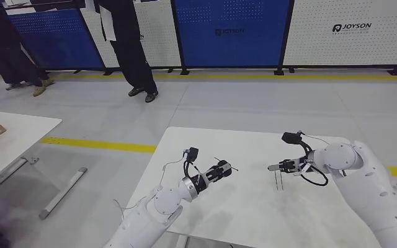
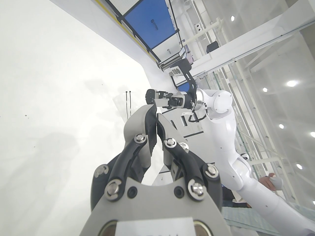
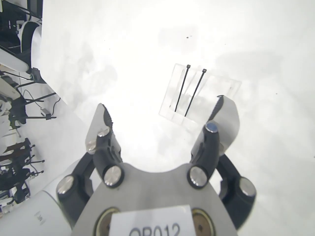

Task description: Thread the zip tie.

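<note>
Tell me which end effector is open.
The right end effector: its fingers stand wide apart near the two zip ties, whereas the left end effector has fingers pressed together.

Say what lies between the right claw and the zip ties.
Only bare table and the clear plate holding the zip ties, seen in the right wrist view past the right claw.

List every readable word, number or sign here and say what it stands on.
"JOYSON", beside a round mark: white wall panel.
Same logo, fainter: blue wall panel.
"OP012", lower edge cut off: white label on the right wrist mount.
Print on the blue panel in the left wrist view: too small to read.
</note>
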Robot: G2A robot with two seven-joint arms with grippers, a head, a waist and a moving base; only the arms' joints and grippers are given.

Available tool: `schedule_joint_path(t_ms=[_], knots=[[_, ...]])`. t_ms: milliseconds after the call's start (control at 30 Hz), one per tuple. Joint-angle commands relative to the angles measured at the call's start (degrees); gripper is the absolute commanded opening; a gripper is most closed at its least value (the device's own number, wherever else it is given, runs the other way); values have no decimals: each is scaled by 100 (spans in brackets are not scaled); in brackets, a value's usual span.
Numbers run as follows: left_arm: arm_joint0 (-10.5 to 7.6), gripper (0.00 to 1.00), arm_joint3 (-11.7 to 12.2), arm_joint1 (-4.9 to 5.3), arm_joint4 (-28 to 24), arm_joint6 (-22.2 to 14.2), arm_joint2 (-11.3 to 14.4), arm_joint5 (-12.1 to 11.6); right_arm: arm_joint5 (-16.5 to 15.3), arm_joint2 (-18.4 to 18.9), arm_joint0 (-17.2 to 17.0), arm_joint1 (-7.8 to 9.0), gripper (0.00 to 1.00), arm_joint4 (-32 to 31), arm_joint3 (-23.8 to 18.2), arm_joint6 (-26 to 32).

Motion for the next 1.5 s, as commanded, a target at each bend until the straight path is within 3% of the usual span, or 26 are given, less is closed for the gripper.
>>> schedule_joint_path(t_ms=[0, 267, 467, 567, 967, 1100, 1233, 1467], knots=[[0, 0, 0, 0, 0, 0, 0, 0, 8, -5, 5, -2, 100, -3, 6, -11], [0, 0, 0, 0, 0, 0, 0, 0, -107, 90, -113, 17, 100, 118, -47, -236], [0, 0, 0, 0, 0, 0, 0, 0, -1156, 780, -530, 246, 100, 777, -292, -345], [0, 0, 0, 0, 0, 0, 0, 0, -1156, 1028, -830, 367, 100, 1230, -688, 88], [0, 0, 0, 0, 0, 0, 0, 0, -1129, 999, -816, 383, 100, 1175, -538, 257], [0, 0, 0, 0, 0, 0, 0, 0, -776, 869, -842, 361, 100, 811, -735, -156], [0, 0, 0, 0, 0, 0, 0, 0, -151, 542, -733, 279, 100, 295, -908, -470], [0, 0, 0, 0, 0, 0, 0, 0, -118, 522, -721, 272, 100, 287, -895, -471]])
